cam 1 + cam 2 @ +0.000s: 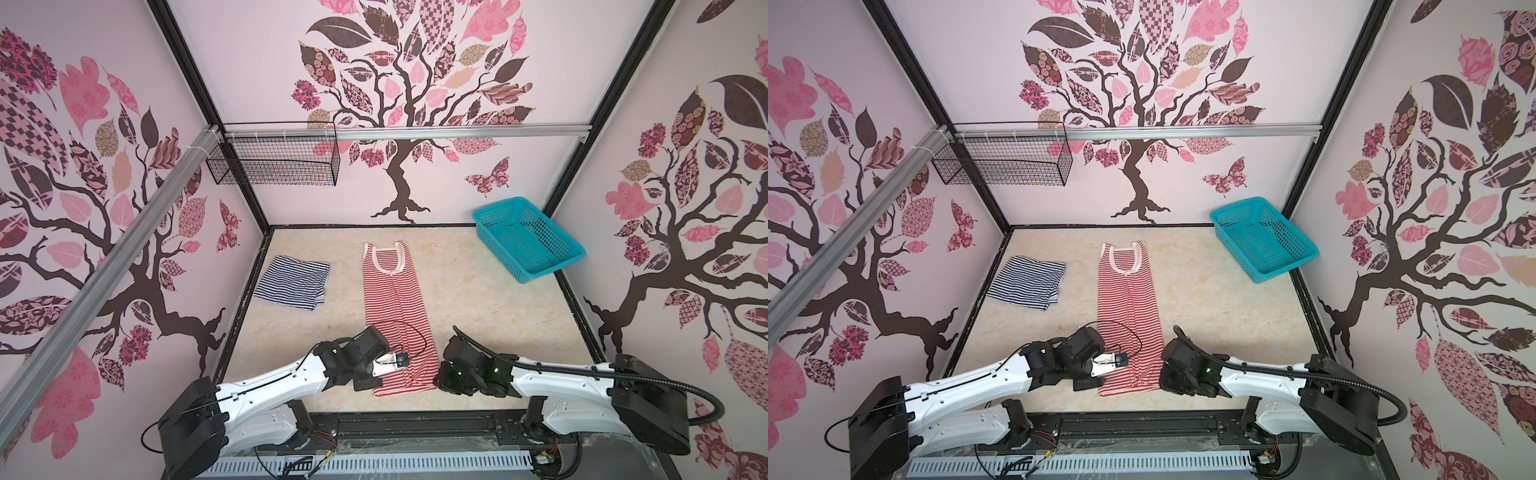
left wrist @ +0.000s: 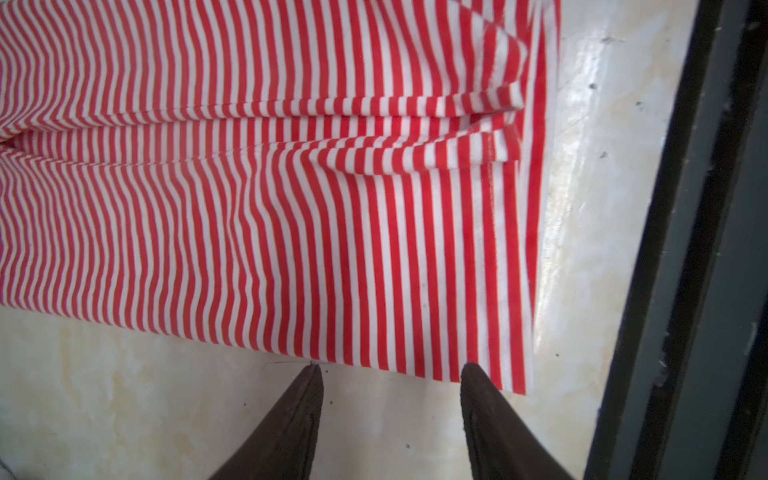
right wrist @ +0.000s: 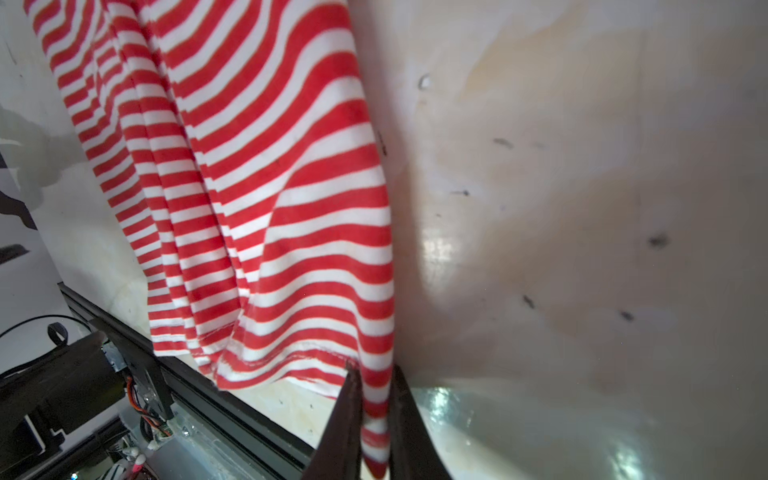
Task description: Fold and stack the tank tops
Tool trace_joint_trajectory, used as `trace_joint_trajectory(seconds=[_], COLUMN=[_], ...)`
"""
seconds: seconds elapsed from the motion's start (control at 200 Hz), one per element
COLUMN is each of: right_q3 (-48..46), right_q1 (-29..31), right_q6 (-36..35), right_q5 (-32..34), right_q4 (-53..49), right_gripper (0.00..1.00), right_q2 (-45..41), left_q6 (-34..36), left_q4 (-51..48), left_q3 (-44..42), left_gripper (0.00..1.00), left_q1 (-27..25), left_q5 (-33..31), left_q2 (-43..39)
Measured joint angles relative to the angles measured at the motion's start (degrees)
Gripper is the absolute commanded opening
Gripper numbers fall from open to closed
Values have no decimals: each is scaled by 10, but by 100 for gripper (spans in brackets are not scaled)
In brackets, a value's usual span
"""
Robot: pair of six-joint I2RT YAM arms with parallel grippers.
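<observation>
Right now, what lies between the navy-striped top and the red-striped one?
Only bare marbled tabletop separates the navy-and-white tank top from the red-and-white tank top, in both top views.

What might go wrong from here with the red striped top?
1. The right gripper is shut on a hem corner of the red top, while the left gripper is open, with the cloth's edge only at its fingertips. Lifting now would likely skew the fold.
2. The right pinch takes only a narrow bit of cloth, so it may slip or miss a layer.
3. The ridge along the middle may get folded in.
</observation>
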Motion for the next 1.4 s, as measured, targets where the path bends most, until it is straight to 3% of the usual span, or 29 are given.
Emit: trace_joint_trajectory(seconds=[0.225,0.755,0.81,0.936,1.116,1.256,1.401], right_q3=[1,9,11,12,12,14,10], right_q1=[0,0,0,0,0,0,1], right_q6=[2,2,2,2,2,4,20], right_q5=[11,20,20,20,23,30,37], right_q4=[-23,-42,-43,-45,-52,-73,-111], right_gripper=[5,3,2,1,0,0,0], right_q2=[-26,-34,-34,-34,-43,-76,-168], left_q6=[19,29,30,35,48,49,35], left_q4=[0,21,25,36,52,36,-21], left_q3=[-37,-39,-39,-39,-35,-26,24], left_gripper=[59,58,55,35,0,0,0], left_q1=[-60,-91,-91,-91,-92,-91,-92], left_q5=[-4,7,7,4,-4,8,76], left_q2=[5,34,38,59,79,79,79])
